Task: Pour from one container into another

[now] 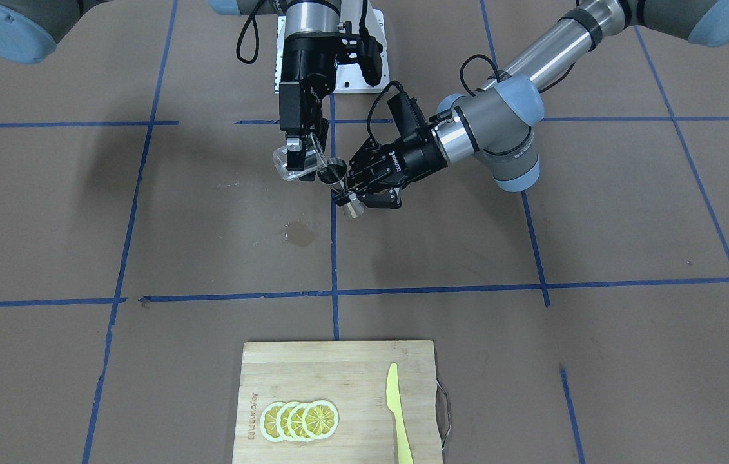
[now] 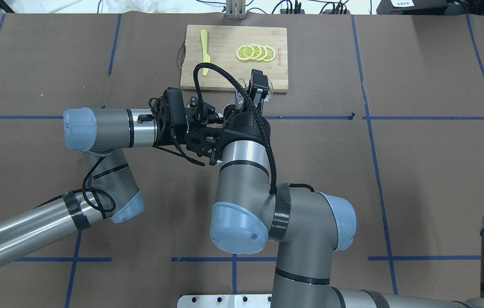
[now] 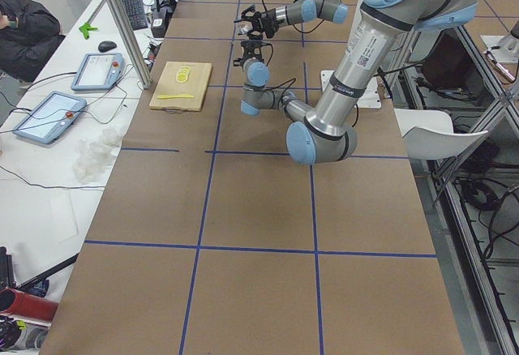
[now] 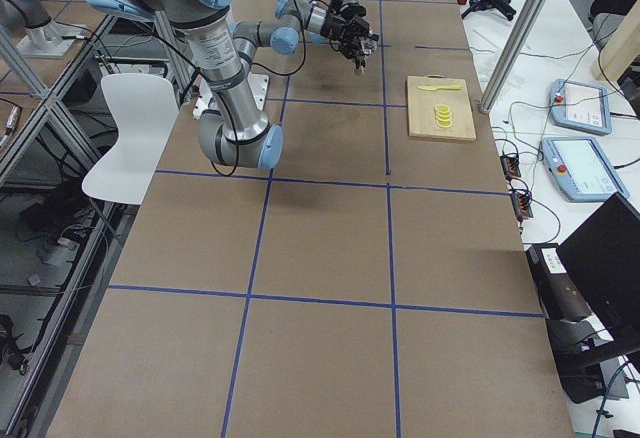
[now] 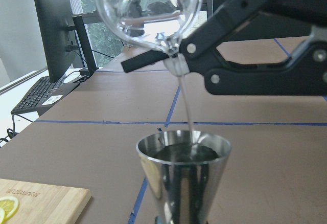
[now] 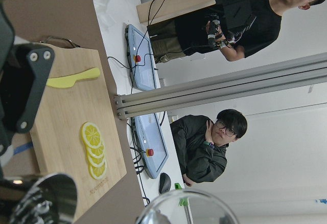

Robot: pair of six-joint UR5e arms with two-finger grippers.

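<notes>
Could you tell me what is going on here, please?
The right pincer holds the small glass cup tipped over the steel jigger, which the left pincer grips above the table. A thin stream of liquid is running from cup to jigger. The cutting board with lemon slices and knife lies apart.

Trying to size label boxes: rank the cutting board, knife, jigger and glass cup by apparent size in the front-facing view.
1. cutting board, by far the largest.
2. knife, long but thin.
3. glass cup and jigger: they look alike, both held and partly covered, so I won't rank them.
</notes>
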